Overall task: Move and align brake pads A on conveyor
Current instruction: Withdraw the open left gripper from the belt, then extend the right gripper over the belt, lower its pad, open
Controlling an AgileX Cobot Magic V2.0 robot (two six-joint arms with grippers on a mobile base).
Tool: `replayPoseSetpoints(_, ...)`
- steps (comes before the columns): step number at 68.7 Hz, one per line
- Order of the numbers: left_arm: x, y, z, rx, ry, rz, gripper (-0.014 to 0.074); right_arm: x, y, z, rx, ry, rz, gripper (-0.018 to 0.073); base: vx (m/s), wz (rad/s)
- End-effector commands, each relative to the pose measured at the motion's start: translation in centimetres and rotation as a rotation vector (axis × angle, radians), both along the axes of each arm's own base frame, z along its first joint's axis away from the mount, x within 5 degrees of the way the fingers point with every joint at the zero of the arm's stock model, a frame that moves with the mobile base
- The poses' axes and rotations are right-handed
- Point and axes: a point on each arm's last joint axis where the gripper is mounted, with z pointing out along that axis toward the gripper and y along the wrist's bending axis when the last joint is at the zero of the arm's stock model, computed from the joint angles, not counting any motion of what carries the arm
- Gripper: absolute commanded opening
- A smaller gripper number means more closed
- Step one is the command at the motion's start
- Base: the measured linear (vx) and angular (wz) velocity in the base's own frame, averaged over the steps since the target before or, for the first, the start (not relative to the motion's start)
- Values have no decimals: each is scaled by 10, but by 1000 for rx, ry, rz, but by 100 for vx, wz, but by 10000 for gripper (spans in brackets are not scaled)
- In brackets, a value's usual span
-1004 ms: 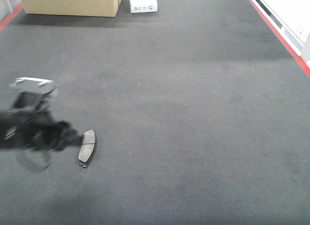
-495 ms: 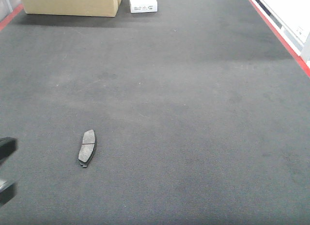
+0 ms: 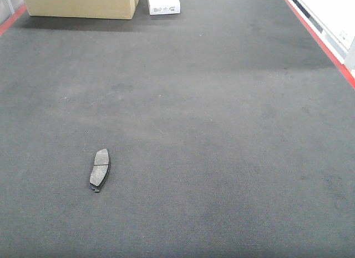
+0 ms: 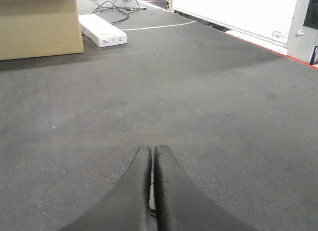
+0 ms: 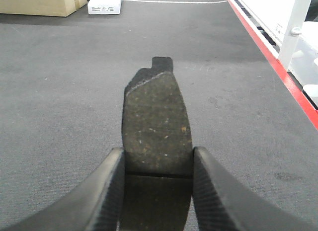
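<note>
Right claw (image 5: pixel 158 152) clamps flat dark-grey brake pad (image 5: pixel 155 112); left claw (image 4: pixel 152 150) pressed together; second pad (image 3: pixel 100 169) lies on charcoal carpet-like worktop (image 3: pixel 222 102).

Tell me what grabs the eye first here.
The right pincer clamps a dark brake pad by its side edges, and the pair fills the right wrist view. In the front view, a lone brake pad lies flat at the lower left of the conveyor, with a cardboard box at the far end. The left pincer is shut and empty.
</note>
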Motion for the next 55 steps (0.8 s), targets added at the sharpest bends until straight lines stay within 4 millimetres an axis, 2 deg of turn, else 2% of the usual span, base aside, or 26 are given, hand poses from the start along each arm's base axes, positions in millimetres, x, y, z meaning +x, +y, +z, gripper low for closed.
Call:
replayPoseSetpoints(1,1,0,15,-35,-92,4,-7,2,-2,18,-7,-120,-17,-5,0,0)
replayPoseSetpoints(35,1,0,14,-36,-88,3,-7,5,-1,20,22,-119,-16,-3,0,0)
replayPoseSetpoints(42,1,0,14,-36,-88,3,-7,18,-1,23,23,-67,-18,-1,0,0)
replayPoseSetpoints(55,1,0,14,-36,-88,3,-7,63,-2,25,25,91,-22,1,0,0)
